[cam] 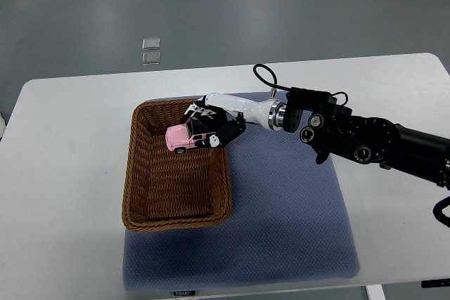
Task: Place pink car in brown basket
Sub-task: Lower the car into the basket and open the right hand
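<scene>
A small pink toy car [181, 138] hangs over the far right part of the brown wicker basket [138, 173], just above its floor. My right hand [209, 127], white with black fingers, is shut on the car's right side and roof. Its arm [365, 138] reaches in from the right edge, crossing the basket's right rim. The basket's inside holds nothing else. The left arm does not show.
The basket stands on a blue-grey mat [281, 223] spread over the white table [63, 173]. A black cable [266, 79] loops off the wrist. Two small clear squares [150, 50] lie on the floor beyond the table.
</scene>
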`<action>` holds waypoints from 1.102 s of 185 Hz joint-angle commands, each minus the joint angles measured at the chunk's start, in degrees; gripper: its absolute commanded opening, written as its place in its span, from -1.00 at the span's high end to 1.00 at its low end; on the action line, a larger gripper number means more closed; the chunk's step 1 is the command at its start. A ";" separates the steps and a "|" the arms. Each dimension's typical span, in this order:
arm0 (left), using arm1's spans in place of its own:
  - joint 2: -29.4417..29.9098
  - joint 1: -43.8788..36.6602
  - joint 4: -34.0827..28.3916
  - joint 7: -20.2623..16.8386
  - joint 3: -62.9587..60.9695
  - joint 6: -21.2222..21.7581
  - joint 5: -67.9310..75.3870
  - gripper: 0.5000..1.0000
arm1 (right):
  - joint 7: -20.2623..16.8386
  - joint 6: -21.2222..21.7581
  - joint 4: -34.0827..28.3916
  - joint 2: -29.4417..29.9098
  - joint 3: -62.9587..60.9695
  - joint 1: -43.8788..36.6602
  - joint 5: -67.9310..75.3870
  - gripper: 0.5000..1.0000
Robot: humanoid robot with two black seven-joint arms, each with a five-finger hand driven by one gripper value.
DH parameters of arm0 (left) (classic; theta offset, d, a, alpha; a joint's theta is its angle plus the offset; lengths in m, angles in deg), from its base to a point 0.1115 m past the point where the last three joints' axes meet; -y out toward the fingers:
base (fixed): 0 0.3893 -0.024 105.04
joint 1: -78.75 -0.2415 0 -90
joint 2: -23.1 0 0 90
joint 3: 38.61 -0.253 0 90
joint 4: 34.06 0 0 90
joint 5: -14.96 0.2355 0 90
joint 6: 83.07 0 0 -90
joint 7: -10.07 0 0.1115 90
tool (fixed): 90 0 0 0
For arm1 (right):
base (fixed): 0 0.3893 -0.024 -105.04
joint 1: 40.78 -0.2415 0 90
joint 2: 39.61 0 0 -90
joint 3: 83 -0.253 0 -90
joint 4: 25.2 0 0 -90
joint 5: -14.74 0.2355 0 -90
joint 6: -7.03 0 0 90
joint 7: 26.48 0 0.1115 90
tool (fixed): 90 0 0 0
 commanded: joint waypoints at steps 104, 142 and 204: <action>0.00 0.00 -0.16 0.00 -0.02 -0.01 0.00 -1.00 | 0.05 -3.60 4.75 6.07 3.75 0.85 0.07 0.12; 0.00 0.00 -0.42 0.00 -0.02 -0.01 0.00 -1.00 | -0.04 -3.60 5.19 6.07 2.88 0.77 0.07 -0.61; 0.00 0.00 -0.60 0.00 -0.02 -0.01 0.00 -1.00 | 0.05 -2.98 4.75 2.02 -20.93 4.37 13.95 -0.62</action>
